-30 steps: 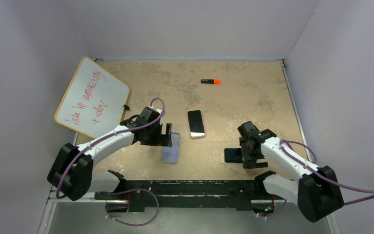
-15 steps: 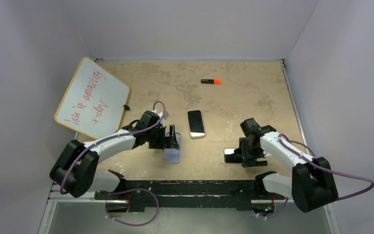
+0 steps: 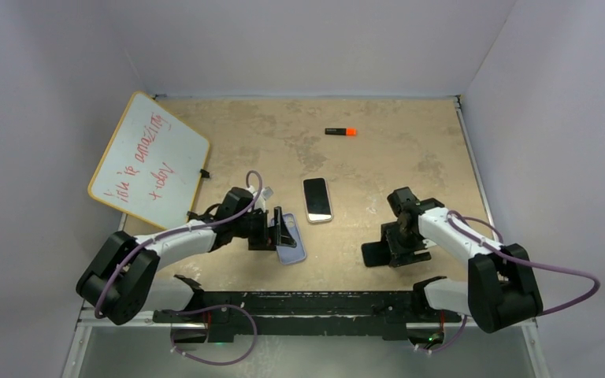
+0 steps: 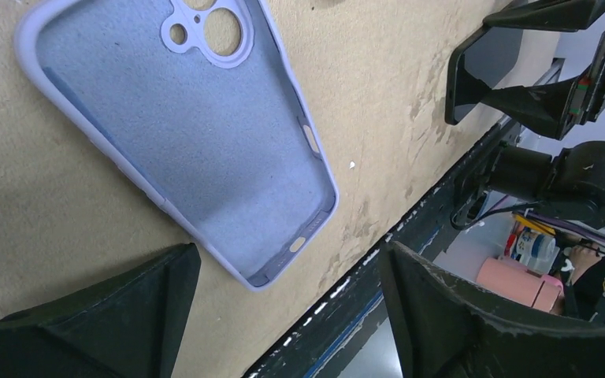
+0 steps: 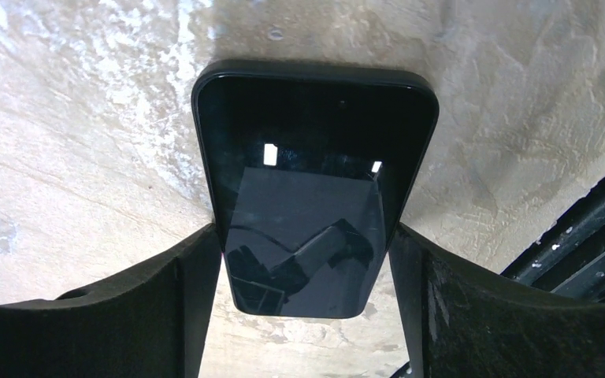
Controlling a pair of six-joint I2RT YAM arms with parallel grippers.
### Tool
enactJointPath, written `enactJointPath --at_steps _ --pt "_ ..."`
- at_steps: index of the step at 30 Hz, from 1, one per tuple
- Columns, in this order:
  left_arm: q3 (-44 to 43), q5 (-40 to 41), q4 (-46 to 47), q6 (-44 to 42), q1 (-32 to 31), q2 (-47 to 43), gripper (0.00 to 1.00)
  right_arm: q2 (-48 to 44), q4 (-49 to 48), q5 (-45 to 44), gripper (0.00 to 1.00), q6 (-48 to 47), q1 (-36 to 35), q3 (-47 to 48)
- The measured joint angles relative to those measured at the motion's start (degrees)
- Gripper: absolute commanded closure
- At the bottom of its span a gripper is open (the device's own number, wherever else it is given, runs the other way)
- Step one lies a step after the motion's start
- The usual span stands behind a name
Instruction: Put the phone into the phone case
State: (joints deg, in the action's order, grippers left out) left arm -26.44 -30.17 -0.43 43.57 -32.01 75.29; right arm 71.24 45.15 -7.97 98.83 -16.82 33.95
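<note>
**Both grippers low over the table, one at the case, one at a phone**

From the top camera we see the lavender phone case (image 3: 291,241) lying open side up on the tan table (image 3: 410,157), near the front edge and left of centre. The left gripper (image 3: 274,229) is down at it, on its left side. To the right, the right gripper (image 3: 399,245) sits over a black phone (image 3: 373,253) that lies flat near the front edge. A second phone (image 3: 317,200) with a pale rim rests between the two arms, farther back. A whiteboard (image 3: 148,157) leans at the left and a marker (image 3: 340,131) lies towards the rear.

In the left wrist view, the case (image 4: 181,134) shows its camera cut-out at the top. The left gripper (image 4: 287,256) has its jaws wide apart, straddling the case's near end with one finger right at its edge.

In the right wrist view, the phone (image 5: 315,181) lies screen up. The right gripper (image 5: 307,236) has a finger close against each long edge; we cannot tell whether they clamp it.
</note>
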Motion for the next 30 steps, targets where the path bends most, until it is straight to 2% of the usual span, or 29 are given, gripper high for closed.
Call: enactJointPath --at_steps 4,8,11,16,24,30 --pt "-0.07 1.33 -1.81 0.17 0.0 -1.95 0.13 0.79 -0.61 -0.28 0.32 -3.72 0.0 0.59" --pt "-2.64 4.85 -7.08 -1.75 -0.02 -3.13 0.13 0.59 -0.96 -0.26 0.32 -5.09 0.0 0.5" --pt "-5.01 7.45 -10.32 -3.3 -0.02 -4.48 0.13 0.02 -1.29 -0.22 0.38 -5.73 -0.04 0.2" --pt "-6.38 10.97 -14.49 -5.33 -0.02 -8.41 0.13 -0.5 -2.08 -0.09 0.38 -8.52 -0.07 -0.04" --pt "-7.1 12.76 -17.66 -6.4 0.46 -8.31 0.13 -0.2 -7.32 0.02 0.4 -23.91 -2.67 0.81" --pt "-6.91 9.25 -16.81 -7.28 5.29 -5.03 0.14 0.11 -16.41 3.39 0.43 -37.55 -9.14 0.98"
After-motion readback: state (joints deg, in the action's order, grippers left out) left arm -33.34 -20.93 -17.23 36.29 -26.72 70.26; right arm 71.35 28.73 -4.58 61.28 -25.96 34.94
